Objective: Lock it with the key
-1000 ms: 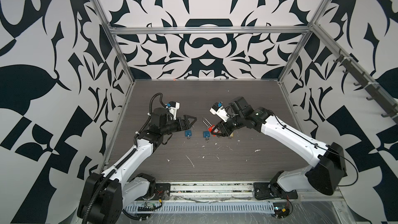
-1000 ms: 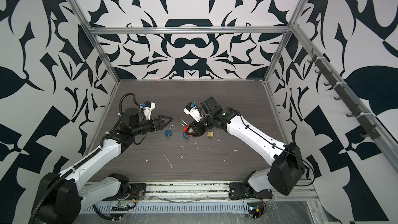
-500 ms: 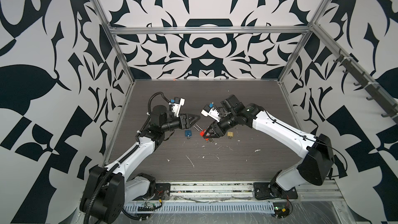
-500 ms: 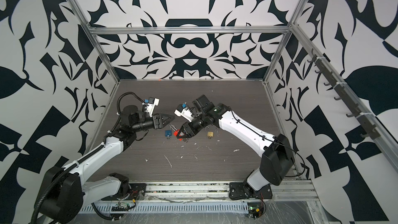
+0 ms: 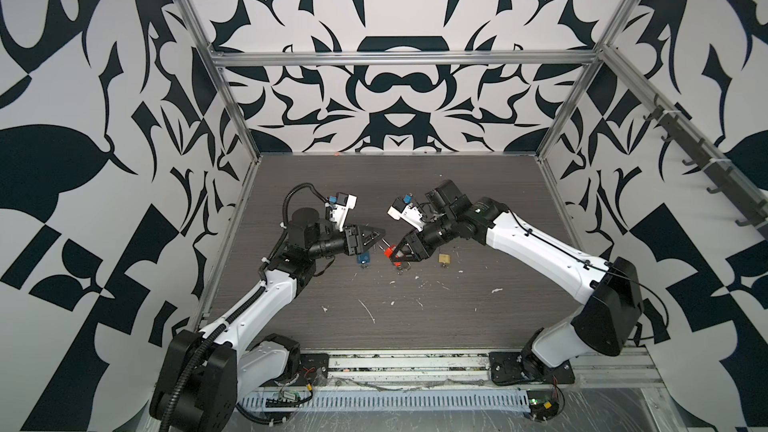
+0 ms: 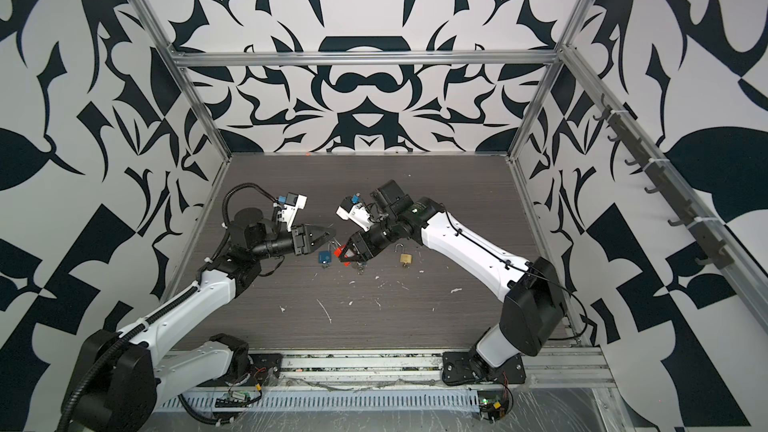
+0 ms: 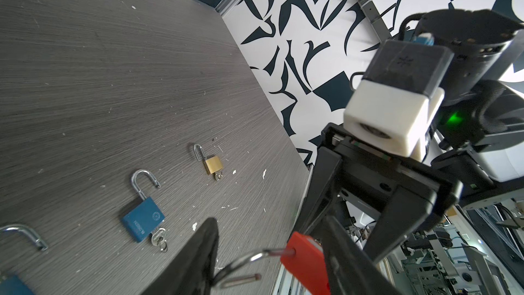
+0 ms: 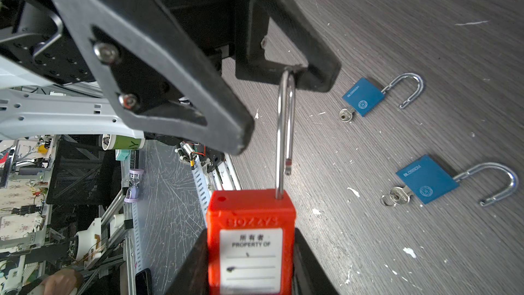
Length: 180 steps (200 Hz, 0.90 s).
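While right gripper (image 8: 251, 236) is clamping lock (image 8: 249, 217), left gripper (image 8: 280, 107) is straddling shackle (image 8: 279, 166), unclenched; lopsided squeeze risking lock twisting free.

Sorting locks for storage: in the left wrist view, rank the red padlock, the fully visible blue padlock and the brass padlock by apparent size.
1. The red padlock looks larger than the blue padlock. The red one is nearer the camera and cropped.
2. The brass padlock is clearly smallest.

Straight ahead of the left gripper (image 5: 379, 237), the right gripper (image 5: 391, 258) and its red padlock (image 5: 388, 251) block the way. A blue padlock (image 5: 362, 258) lies just beneath; on the far side of both, the table (image 5: 415, 184) is open.
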### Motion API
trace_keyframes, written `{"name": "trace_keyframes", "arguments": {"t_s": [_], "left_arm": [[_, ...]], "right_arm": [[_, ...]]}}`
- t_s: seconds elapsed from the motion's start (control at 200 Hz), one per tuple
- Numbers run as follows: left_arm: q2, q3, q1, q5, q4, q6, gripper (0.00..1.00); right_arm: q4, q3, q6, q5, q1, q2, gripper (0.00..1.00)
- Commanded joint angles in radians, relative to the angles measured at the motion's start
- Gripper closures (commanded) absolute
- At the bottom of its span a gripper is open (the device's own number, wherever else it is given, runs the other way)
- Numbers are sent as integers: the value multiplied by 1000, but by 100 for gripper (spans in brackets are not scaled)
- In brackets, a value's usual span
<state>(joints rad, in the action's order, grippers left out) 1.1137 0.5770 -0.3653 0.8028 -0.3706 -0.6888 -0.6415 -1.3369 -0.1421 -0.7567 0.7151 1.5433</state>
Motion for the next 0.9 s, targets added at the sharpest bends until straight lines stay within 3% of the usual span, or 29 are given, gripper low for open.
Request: {"name": "trace_keyframes", "arguments": {"t_s": [0.0,0.29,0.895], "left_arm": [[6,-15,-4,33,-25,-5,40],[-15,-37,-6,30,-18,-14,46],[105,-1,-7,41,-122,-63,57]], "right_arm": [[31,-48,-9,22,0,-11,100],[-46,-71,58,210,1,-9,100],[-63,-67,132,223,25,13,100]]}}
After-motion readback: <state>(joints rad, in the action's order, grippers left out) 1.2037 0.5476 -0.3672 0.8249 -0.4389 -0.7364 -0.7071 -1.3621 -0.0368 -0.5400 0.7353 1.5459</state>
